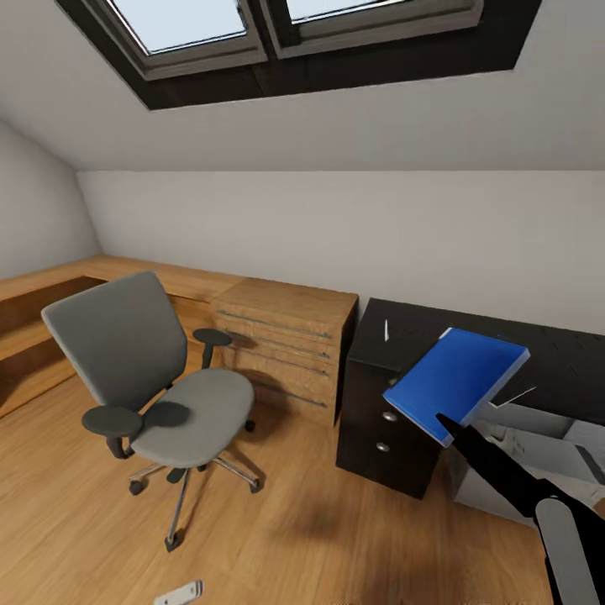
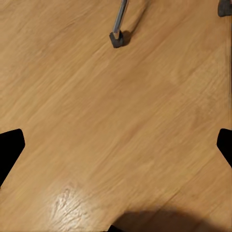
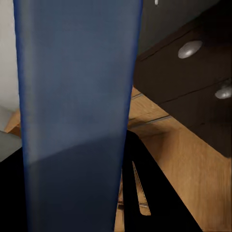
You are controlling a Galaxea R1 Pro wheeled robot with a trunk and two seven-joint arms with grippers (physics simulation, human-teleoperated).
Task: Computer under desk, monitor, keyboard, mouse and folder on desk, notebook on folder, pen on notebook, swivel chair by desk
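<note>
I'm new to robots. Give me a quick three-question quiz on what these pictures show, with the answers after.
1. True or false: the flat bright blue folder lies on the seat of the grey swivel chair.
2. Which end effector holds the folder?
A. left
B. right
3. Fill in: the drawer knobs on the glossy black-topped desk are round and ____.

Key
1. False: the right end effector holds it up over the desk's dark drawer unit, and the chair seat is bare.
2. B. The left wrist view looks down on the wooden floor.
3. Silver.
</note>
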